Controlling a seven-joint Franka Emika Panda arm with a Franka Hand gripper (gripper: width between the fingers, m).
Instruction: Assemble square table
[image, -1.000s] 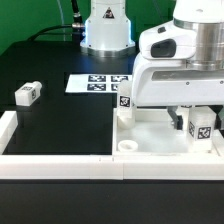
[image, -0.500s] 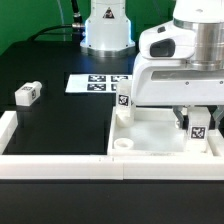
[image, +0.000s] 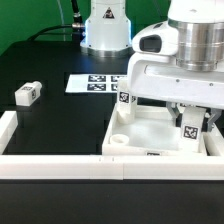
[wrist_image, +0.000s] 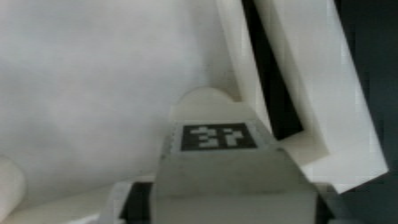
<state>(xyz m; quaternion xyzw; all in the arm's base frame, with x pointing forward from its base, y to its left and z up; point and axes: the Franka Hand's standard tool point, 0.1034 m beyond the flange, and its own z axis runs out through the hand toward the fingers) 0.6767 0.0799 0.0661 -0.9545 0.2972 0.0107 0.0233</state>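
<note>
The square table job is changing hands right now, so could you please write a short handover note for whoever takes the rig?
Gripper: closed on a tagged leg, holding it over the table top near its corner on the exterior view's right.
Table top: lies in the corner of the border rails; a leg stands at its far corner on the exterior view's left.
Loose leg: on the black table, at the exterior view's left.
Marker board: behind the top.
Done: two legs appear placed. Left: seat the held leg, fetch the loose one; a fourth is partly visible behind the held leg.
</note>
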